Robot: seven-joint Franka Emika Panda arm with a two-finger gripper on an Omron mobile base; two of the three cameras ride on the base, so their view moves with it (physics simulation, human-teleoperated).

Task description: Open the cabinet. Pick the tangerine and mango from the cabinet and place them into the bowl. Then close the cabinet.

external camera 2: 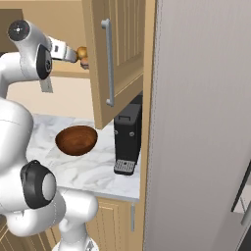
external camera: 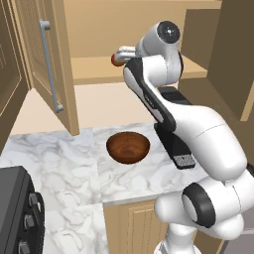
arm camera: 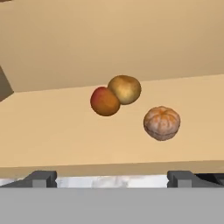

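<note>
The cabinet stands with both doors swung open, the left door (external camera: 49,64) and the right door (external camera 2: 115,54). On its shelf lie the red and yellow mango (arm camera: 116,95) and, to its right, the pale orange tangerine (arm camera: 162,123). My gripper (arm camera: 111,178) is open and empty at the shelf's front edge, short of both fruits, with its fingertips (arm camera: 41,178) spread wide. From the base it shows as the gripper (external camera: 119,53) next to the mango (external camera: 116,60), and as the gripper (external camera 2: 70,53) beside the mango (external camera 2: 82,52). The brown wooden bowl (external camera: 128,147) (external camera 2: 76,140) sits empty on the counter below.
A black appliance (external camera: 173,144) (external camera 2: 127,137) stands on the marble counter (external camera: 59,163) right of the bowl. A dark stove (external camera: 17,213) is at the lower left. A tall grey panel (external camera 2: 201,122) closes off the right side. The dark brown side cabinet (external camera: 10,74) is at the left.
</note>
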